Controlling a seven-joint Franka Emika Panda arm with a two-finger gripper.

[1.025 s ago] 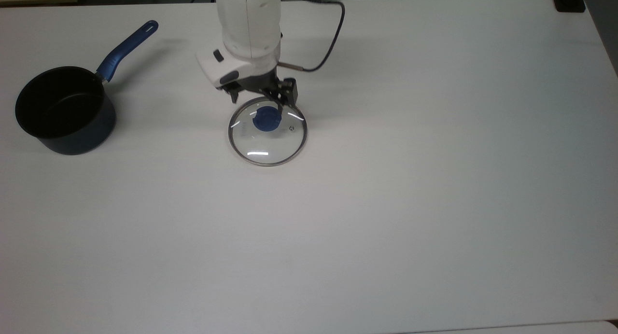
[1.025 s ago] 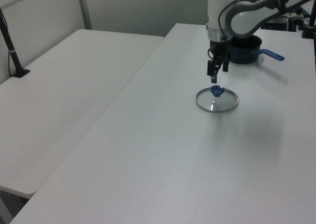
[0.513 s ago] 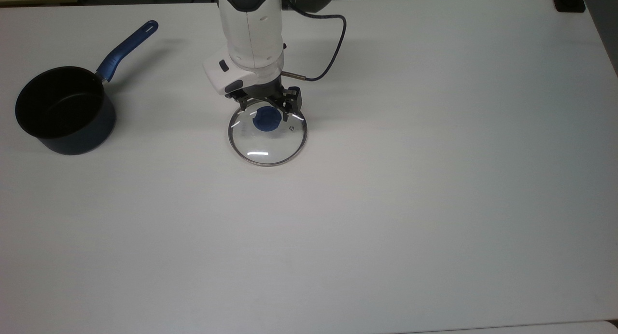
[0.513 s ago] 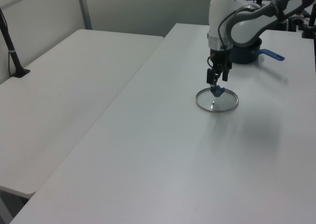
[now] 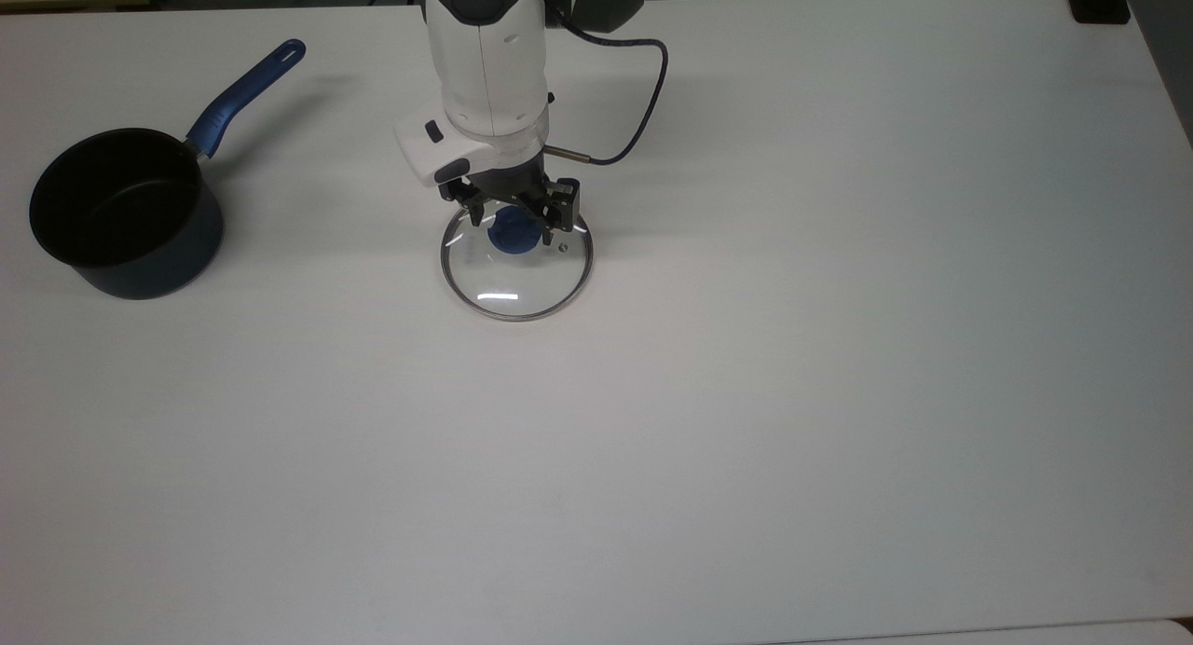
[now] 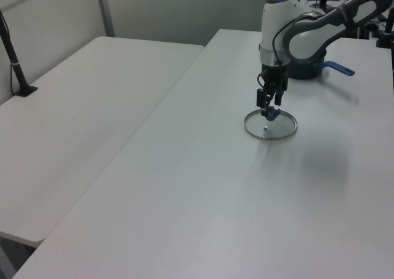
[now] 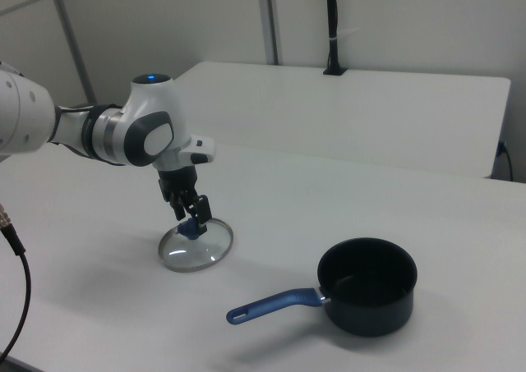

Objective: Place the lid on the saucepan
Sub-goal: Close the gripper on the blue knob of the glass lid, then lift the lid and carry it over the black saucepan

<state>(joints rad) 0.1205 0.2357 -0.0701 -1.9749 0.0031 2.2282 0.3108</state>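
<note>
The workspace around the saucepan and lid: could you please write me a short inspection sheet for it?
Surface: white table, bare apart from the job's things.
Job's things: lid flat on the table, blue knob up; saucepan upright, uncovered, standing apart at the top view's left, handle angled toward the lid's side.
Clutter: nothing seen.
Grippers: gripper open, fingers either side of the knob, low over the lid.
Cables: dark cable looping from the wrist.
Surroundings: second white table alongside, black post on it.

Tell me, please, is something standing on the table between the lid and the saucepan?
Nothing visible does. The lid lies under the hand, and bare table separates it from the saucepan toward the top view's left.
</note>
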